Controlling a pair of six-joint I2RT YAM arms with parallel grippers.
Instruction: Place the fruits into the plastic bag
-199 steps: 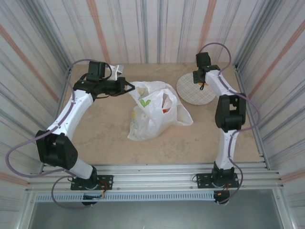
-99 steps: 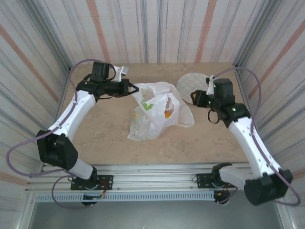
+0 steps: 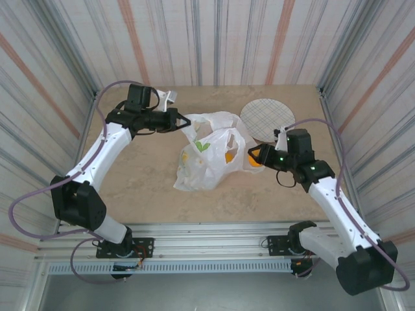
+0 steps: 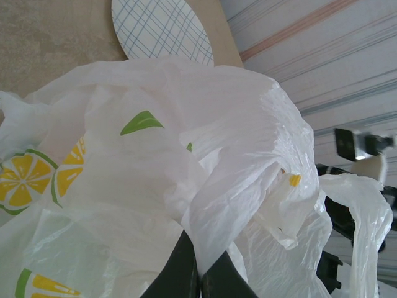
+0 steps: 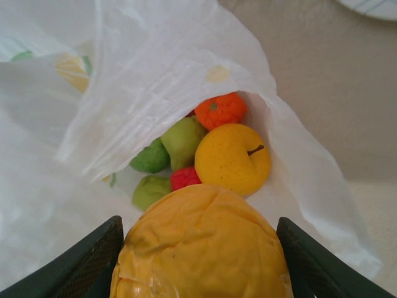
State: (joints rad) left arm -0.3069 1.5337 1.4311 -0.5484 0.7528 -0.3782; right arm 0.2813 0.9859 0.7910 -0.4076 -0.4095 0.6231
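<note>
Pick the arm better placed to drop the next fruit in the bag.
Right. The right pincer grips a yellow fruit at the plastic bag's mouth; the left pincer pinches its edge.

Bright, even, diffuse light; shadows on the table (image 3: 142,188) are soft and faint. Near yellow fruit (image 5: 201,248) is slightly soft, white bag (image 4: 236,124) nearly blown out.

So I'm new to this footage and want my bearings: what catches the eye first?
The lemon-print plastic bag mid-table, one edge pinched by the left gripper. At its open mouth the right gripper holds a big yellow fruit, with green, red and orange fruits already inside.
</note>
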